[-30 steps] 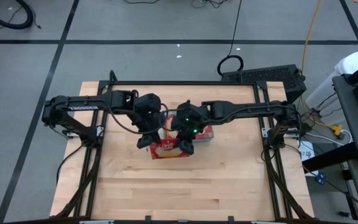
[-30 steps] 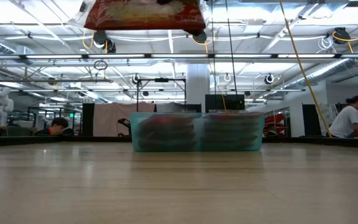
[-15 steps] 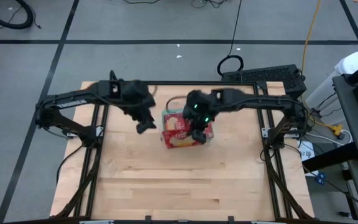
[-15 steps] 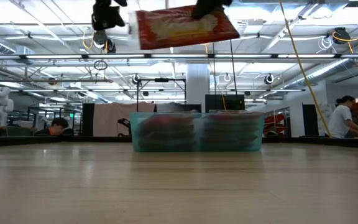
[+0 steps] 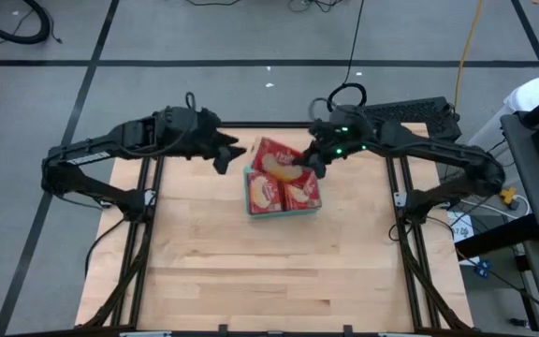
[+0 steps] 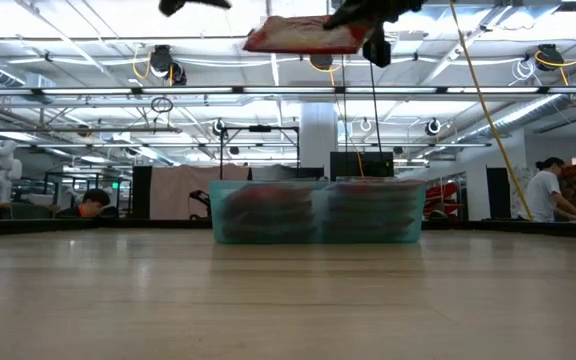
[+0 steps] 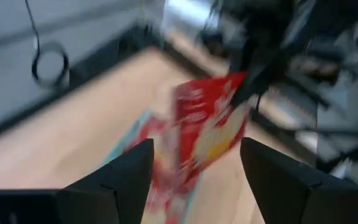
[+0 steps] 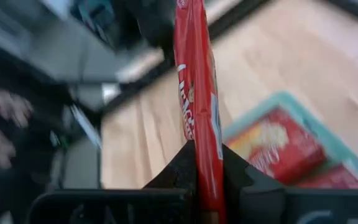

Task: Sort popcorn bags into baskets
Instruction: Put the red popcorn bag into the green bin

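A flat red popcorn bag (image 5: 277,159) with a cream picture hangs high above the far part of the teal basket (image 5: 248,195), which holds more red bags (image 5: 299,194). My right gripper (image 5: 314,164) is shut on the hanging bag from the right. My left gripper (image 5: 229,154) stands open to the bag's left, apart from it, with nothing between its fingers (image 7: 129,174). In the low view the bag (image 6: 303,35) floats well above the basket (image 6: 318,212). My right gripper pinches the bag's right end (image 8: 199,149) between its two fingers, the bag showing edge-on between them in the right wrist view. The fingers come from the table's right side. The bag (image 7: 207,124) sticks out toward the left, lifted clear, nearly level above the basket.
A black frame (image 5: 279,124) runs along the table's far edge and down both sides. Bare wooden tabletop (image 5: 269,271) lies nearer than the basket. People (image 6: 553,190) show in the room beyond the table.
My left gripper has opened, let go of the bag and drawn back toward the table's far edge. My right gripper has shut on the bag and carried it from the basket's near side toward the far edge, high above the basket.
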Robot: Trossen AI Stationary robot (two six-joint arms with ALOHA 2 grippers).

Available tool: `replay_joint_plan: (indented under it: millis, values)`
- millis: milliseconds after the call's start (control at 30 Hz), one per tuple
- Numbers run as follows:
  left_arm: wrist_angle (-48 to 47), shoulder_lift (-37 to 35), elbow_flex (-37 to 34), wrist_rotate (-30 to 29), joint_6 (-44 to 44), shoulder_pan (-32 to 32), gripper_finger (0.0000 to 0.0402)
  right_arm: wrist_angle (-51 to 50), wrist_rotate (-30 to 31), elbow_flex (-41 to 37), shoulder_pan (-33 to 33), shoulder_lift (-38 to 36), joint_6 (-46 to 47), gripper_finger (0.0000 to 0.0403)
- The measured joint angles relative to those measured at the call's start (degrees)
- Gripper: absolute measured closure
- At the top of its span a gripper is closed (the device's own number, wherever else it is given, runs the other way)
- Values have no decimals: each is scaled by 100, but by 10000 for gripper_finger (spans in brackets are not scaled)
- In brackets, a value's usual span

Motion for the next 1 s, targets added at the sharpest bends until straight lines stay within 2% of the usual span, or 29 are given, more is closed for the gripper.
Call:
replay_joint_plan:
  millis: [133,233,400,567,733,900,1000]
  values:
    - [678,187,-9,-736,-85,-250,158,1766,27,-1077,-226,-628,729,387]
    - [1268,312,-9,-1177,-149,-399,158,2760,258,-1779,-330,-1064,904,388]
    - [2556,451,-330,-1267,-462,-402,158,4745,564,-2717,-432,-1604,1352,388]
    - [4818,485,-1173,-1241,-766,-352,158,6767,1199,-3393,-436,-1683,1930,388]
    - [6627,666,-2019,-1113,-1025,-262,158,7178,1333,-3460,-337,-1457,2251,388]
    - [7697,950,-2354,-748,-1273,-182,158,7424,1348,-3334,-83,-1015,2344,388]
    - [7970,1091,-2397,-509,-1301,-182,158,7518,1359,-3160,42,-711,2482,388]
